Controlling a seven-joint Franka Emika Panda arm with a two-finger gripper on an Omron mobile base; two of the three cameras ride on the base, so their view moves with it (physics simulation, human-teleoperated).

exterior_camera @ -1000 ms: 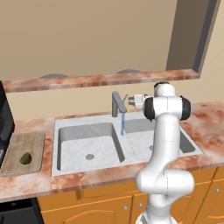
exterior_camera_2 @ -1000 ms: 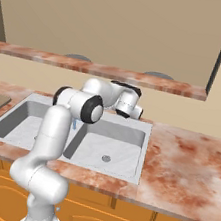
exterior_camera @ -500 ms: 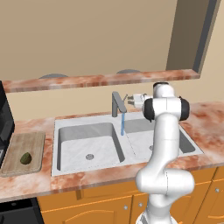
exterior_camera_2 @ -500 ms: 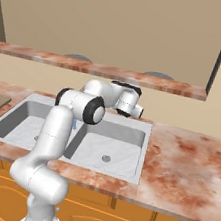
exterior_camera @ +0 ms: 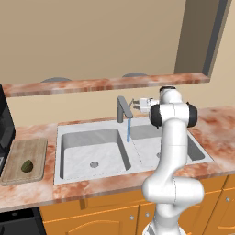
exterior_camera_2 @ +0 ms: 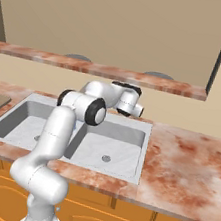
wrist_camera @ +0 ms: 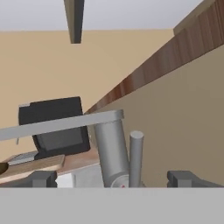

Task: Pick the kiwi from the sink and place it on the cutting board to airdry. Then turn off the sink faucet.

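The kiwi [exterior_camera: 27, 165] lies on the cutting board [exterior_camera: 37, 151], on the counter left of the sink [exterior_camera: 82, 176]. A thin blue stream of water [exterior_camera: 129, 130] runs from the sink faucet [exterior_camera: 122, 109] into the sink. My gripper [exterior_camera: 134, 103] is open, level with the faucet's top and just to its right. In the hand view the gripper [wrist_camera: 113, 179] points at the faucet's grey post [wrist_camera: 110, 148] and thin lever handle [wrist_camera: 136, 157]. Both stand between the two fingertips [wrist_camera: 43, 178]. From the right base view my arm hides the faucet, and the gripper [exterior_camera_2: 141, 109] hangs over the sink's back rim [exterior_camera_2: 131, 119].
A dark appliance [exterior_camera: 4, 124] stands on the counter behind the cutting board. A marbled ledge [exterior_camera: 105, 84] runs along the wall above the sink. The counter [exterior_camera_2: 186, 155] stretches right of the sink, with wooden cabinets [exterior_camera: 105, 215] below.
My gripper has edged slightly closer to the faucet, still open. The water keeps running and the kiwi rests unmoved on the board.
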